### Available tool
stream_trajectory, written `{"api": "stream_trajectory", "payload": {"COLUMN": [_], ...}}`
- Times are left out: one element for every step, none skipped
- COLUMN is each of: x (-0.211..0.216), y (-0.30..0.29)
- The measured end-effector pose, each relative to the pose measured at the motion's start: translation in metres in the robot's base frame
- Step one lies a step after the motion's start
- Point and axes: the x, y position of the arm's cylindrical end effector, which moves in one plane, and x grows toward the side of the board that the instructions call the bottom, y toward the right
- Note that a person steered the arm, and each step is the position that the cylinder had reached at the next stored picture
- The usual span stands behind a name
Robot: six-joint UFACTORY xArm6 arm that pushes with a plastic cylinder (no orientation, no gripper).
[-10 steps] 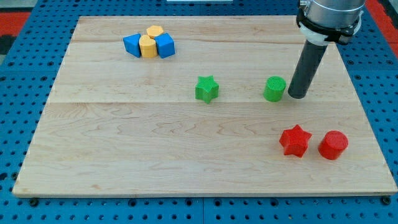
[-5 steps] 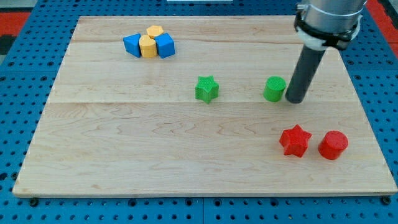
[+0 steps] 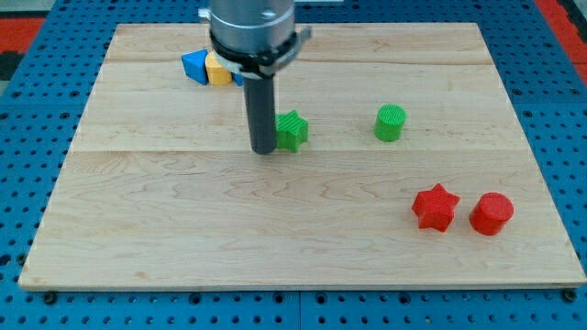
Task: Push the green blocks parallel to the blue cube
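My tip [image 3: 264, 148] rests on the board just left of the green star block [image 3: 293, 130], touching or nearly touching its left side. The green cylinder [image 3: 390, 122] stands to the view's right of the star, well apart from the tip. At the view's top left a blue block [image 3: 193, 66] and a yellow block [image 3: 216, 68] show beside the rod. The blue cube [image 3: 237, 77] of that cluster is mostly hidden behind the rod.
A red star block [image 3: 435, 207] and a red cylinder [image 3: 492, 214] sit at the view's lower right. The wooden board [image 3: 165, 211] lies on a blue pegboard table [image 3: 27, 147]. The arm's wide collar [image 3: 251, 27] hangs over the top cluster.
The rod has swept from the right of the green cylinder to the left of the green star. The cylinder has shifted left and up. The star has shifted slightly left.
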Motion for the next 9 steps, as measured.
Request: {"api": "stream_trajectory", "payload": {"x": [-0.050, -0.035, 0.018, 0.020, 0.011, -0.016, -0.079, -0.005, 0.016], "y": [0.000, -0.003, 0.007, 0.070, 0.134, 0.172, 0.174, 0.166, 0.090]}}
